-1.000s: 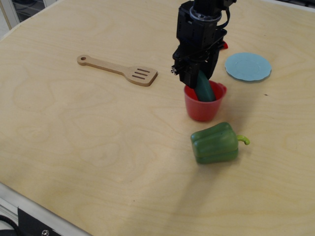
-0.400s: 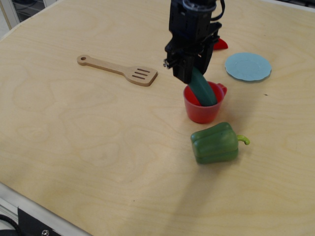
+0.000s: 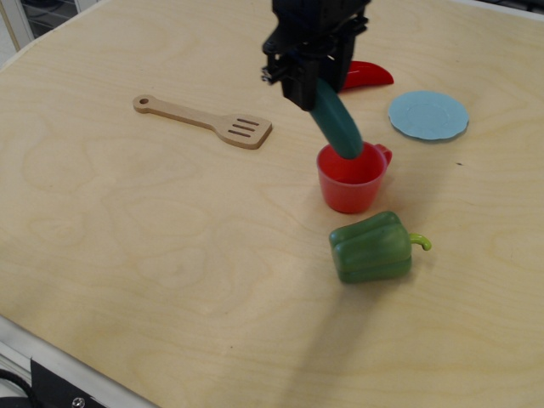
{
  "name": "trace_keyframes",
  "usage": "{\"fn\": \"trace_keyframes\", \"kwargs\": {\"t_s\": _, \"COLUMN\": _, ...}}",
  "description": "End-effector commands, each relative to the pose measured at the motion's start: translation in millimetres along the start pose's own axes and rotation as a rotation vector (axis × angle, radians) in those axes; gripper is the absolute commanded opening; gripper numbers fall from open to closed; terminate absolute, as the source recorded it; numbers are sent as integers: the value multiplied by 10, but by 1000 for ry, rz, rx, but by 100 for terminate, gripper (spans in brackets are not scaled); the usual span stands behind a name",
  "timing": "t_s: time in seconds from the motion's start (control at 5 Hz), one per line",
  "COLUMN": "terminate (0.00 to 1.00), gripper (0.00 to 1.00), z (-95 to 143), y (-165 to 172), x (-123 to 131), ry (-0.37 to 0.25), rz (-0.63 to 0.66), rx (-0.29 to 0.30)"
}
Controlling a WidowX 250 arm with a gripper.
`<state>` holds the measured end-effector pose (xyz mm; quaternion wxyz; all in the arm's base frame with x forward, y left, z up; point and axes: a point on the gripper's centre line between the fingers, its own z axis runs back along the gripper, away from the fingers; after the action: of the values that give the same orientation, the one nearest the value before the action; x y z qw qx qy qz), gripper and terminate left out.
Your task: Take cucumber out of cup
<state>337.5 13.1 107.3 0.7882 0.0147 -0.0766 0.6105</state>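
Observation:
The red-orange cup (image 3: pixel 350 179) stands upright on the wooden table, its small loop handle to the right. My black gripper (image 3: pixel 308 83) is shut on the upper end of the dark teal-green cucumber (image 3: pixel 337 121). The cucumber hangs tilted, its lower end at about the level of the cup's rim, above the cup's back edge. The cup's inside looks empty where it shows.
A green bell pepper (image 3: pixel 371 247) lies just in front of the cup. A light blue plate (image 3: pixel 428 115) sits at the right rear. A red object (image 3: pixel 367 76) lies behind my gripper. A wooden spatula (image 3: pixel 204 121) lies to the left.
My gripper has risen and moved left with the cucumber. The cucumber has come up from deep in the cup to rim level. The cup has stayed in place.

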Motion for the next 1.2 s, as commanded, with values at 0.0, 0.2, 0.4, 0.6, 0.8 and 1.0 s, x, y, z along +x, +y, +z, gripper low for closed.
{"fn": "trace_keyframes", "kwargs": {"t_s": 0.0, "terminate": 0, "gripper": 0, "z": -107, "y": 404, "x": 740, "ry": -55, "rz": 136, "rx": 18}}
{"fn": "trace_keyframes", "kwargs": {"t_s": 0.2, "terminate": 0, "gripper": 0, "z": -347, "y": 546, "x": 822, "ry": -11, "rz": 153, "rx": 71}}
{"fn": "trace_keyframes", "kwargs": {"t_s": 0.4, "terminate": 0, "gripper": 0, "z": -504, "y": 677, "x": 805, "ry": 102, "rz": 190, "rx": 54}}
{"fn": "trace_keyframes", "kwargs": {"t_s": 0.6, "terminate": 0, "gripper": 0, "z": -669, "y": 774, "x": 757, "ry": 179, "rz": 184, "rx": 61}}
{"fn": "trace_keyframes", "kwargs": {"t_s": 0.8, "terminate": 0, "gripper": 0, "z": -763, "y": 849, "x": 751, "ry": 155, "rz": 174, "rx": 99}}
{"fn": "trace_keyframes", "kwargs": {"t_s": 1.0, "terminate": 0, "gripper": 100, "z": -891, "y": 901, "x": 779, "ry": 127, "rz": 158, "rx": 148}}
